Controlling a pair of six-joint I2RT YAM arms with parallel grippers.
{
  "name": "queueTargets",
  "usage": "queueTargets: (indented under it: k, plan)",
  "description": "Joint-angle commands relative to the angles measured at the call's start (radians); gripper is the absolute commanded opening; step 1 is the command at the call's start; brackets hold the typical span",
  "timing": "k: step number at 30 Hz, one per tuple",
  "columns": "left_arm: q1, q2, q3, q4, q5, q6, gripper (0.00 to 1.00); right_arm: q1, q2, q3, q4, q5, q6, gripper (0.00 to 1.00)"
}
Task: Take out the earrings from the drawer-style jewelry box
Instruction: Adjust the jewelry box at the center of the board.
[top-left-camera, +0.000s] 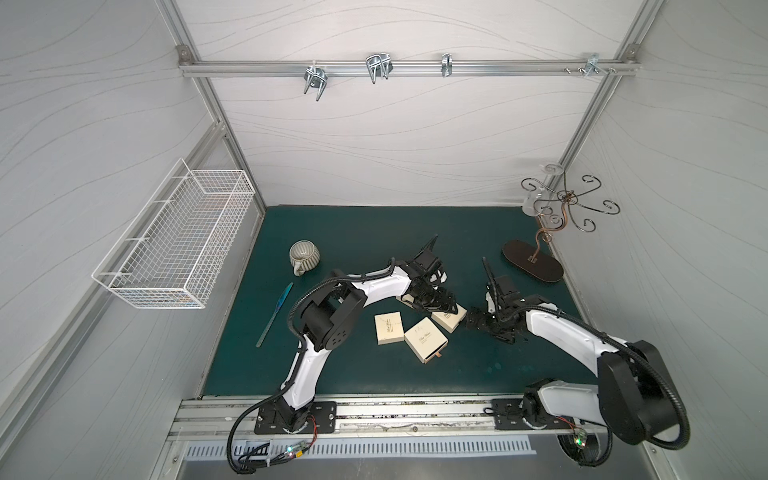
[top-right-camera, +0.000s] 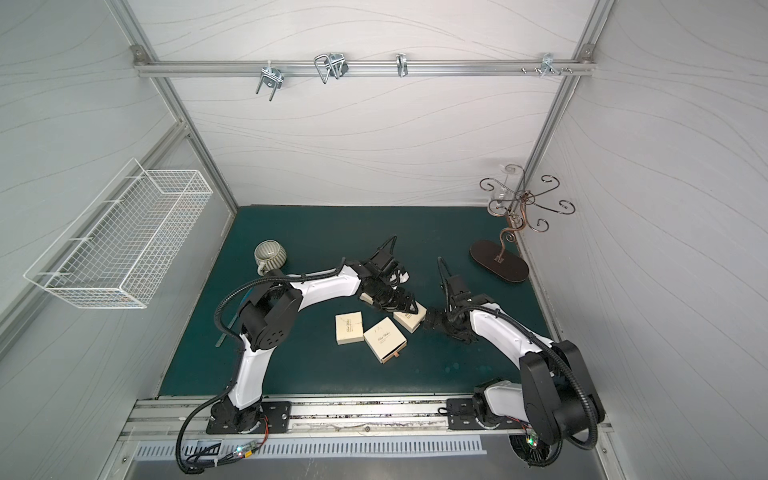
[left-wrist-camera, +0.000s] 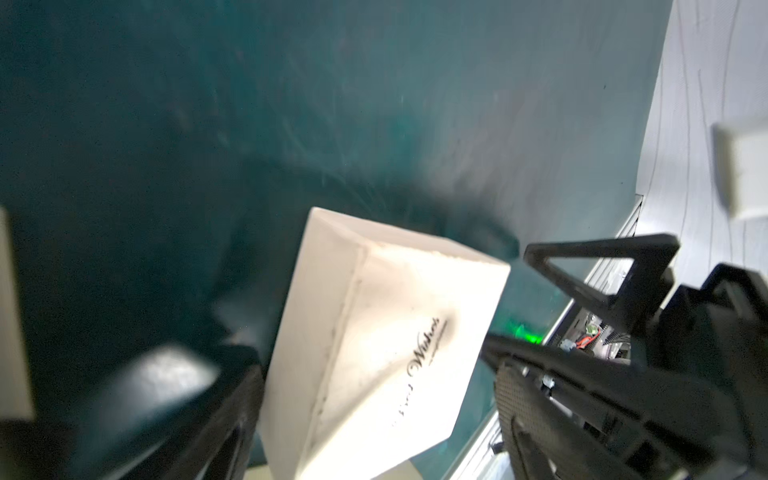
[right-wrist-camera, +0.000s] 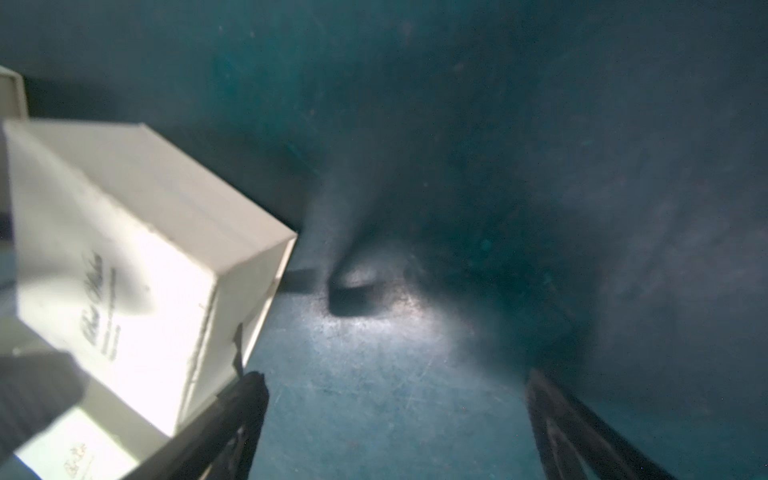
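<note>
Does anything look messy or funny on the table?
Yes. The boxes lie at mixed angles, not lined up. The front box has its drawer poking out a little. The mug stands upright. Nothing looks spilled or broken.

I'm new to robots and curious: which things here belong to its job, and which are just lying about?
Job: cream box at the arms' tips, cream box with tab showing, plain cream box; earrings not visible.
Lying about: mug, blue knife, wire basket, curly metal stand.
</note>
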Motion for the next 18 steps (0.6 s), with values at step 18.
queueTargets:
  k: [18]
  plan:
    - [-0.01, -0.005, 0.007, -0.038, -0.083, -0.066, 0.81, -0.027, -0.071, -0.078, 0.146, -0.131, 0.02, 0.84]
